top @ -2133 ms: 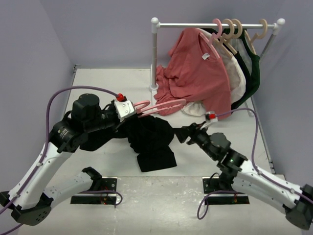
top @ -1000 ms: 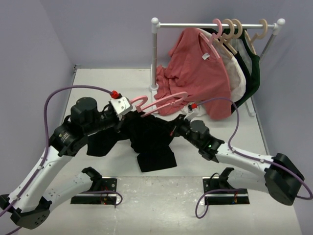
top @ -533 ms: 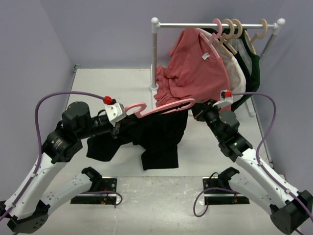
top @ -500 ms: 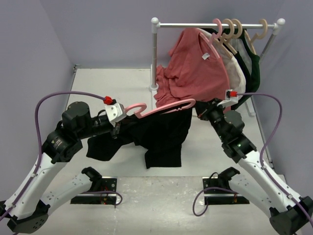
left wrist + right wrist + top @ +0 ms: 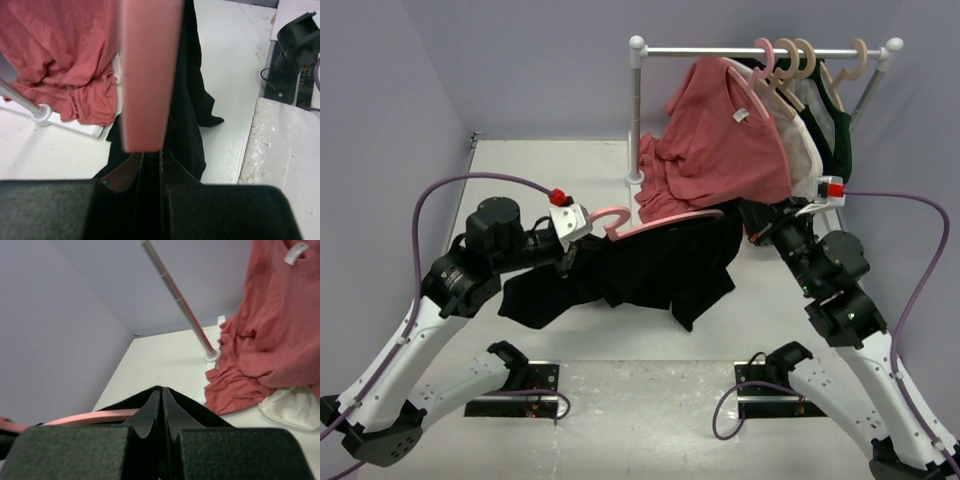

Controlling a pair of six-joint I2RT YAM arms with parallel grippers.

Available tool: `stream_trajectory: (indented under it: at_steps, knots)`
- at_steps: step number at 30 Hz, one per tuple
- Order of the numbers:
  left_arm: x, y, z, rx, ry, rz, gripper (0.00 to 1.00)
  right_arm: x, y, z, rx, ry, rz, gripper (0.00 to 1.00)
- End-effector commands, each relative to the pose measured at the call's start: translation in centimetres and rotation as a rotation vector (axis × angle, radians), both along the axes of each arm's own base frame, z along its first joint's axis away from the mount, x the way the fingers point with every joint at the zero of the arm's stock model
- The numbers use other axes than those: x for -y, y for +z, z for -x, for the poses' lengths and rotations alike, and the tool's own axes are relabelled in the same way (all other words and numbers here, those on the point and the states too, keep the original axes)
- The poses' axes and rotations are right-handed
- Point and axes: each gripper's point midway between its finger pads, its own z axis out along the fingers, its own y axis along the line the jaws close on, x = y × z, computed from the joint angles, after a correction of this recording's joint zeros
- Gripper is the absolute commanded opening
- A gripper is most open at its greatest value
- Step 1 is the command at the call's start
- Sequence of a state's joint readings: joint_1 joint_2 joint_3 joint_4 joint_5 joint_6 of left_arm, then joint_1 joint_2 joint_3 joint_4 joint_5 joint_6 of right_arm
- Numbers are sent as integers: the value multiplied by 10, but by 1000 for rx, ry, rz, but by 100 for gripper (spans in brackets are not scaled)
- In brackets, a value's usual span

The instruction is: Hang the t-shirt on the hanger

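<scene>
The pink hanger [image 5: 665, 219] is held level above the table, and my left gripper [image 5: 582, 234] is shut on it just below the hook. The black t-shirt [image 5: 650, 270] drapes over the hanger's bar, sagging toward the table on the left. My right gripper [image 5: 752, 218] is shut on the shirt's upper right edge, by the hanger's far end. In the left wrist view the blurred hanger [image 5: 150, 75] rises from my shut gripper [image 5: 151, 159], with black cloth [image 5: 192, 115] behind. The right wrist view shows my gripper [image 5: 161, 402] pinched on black cloth [image 5: 205, 415], the hanger [image 5: 95, 417] to its left.
A white clothes rack [image 5: 760, 50] stands at the back right with a salmon-red shirt [image 5: 730, 150], a white garment [image 5: 808, 175], a dark green garment [image 5: 840, 150] and beige hangers [image 5: 805, 62]. The red shirt's hem pools round the rack's foot [image 5: 47, 116].
</scene>
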State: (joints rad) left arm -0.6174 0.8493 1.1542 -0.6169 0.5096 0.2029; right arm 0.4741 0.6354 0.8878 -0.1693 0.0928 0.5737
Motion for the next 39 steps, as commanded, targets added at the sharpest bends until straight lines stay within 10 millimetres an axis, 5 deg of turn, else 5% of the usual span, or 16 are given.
stream_trajectory:
  at_steps: [1,5,8,10,13,17,21,24,30,39]
  knots:
    - [16,54,-2,94,-91,68,0,-25,67,19,124,189,53,0]
    - [46,103,-10,98,-219,111,0,-67,128,60,174,475,137,0]
    - [66,144,-4,114,-357,178,0,-105,129,76,125,632,227,0]
    - [78,152,1,102,-461,214,0,-118,115,71,75,664,255,0]
    - [87,137,4,77,-536,229,0,-111,85,55,28,576,299,0]
    - [91,87,-2,9,-528,200,0,-91,61,51,4,480,327,1]
    - [93,56,-4,-21,-543,174,0,-78,42,51,5,441,380,22]
    - [96,35,-7,-59,-564,137,0,-75,32,63,51,496,438,27]
    - [99,16,2,-114,-674,137,0,-82,20,81,160,613,486,51]
    - [101,7,14,-177,-778,165,0,-109,32,85,224,737,451,59]
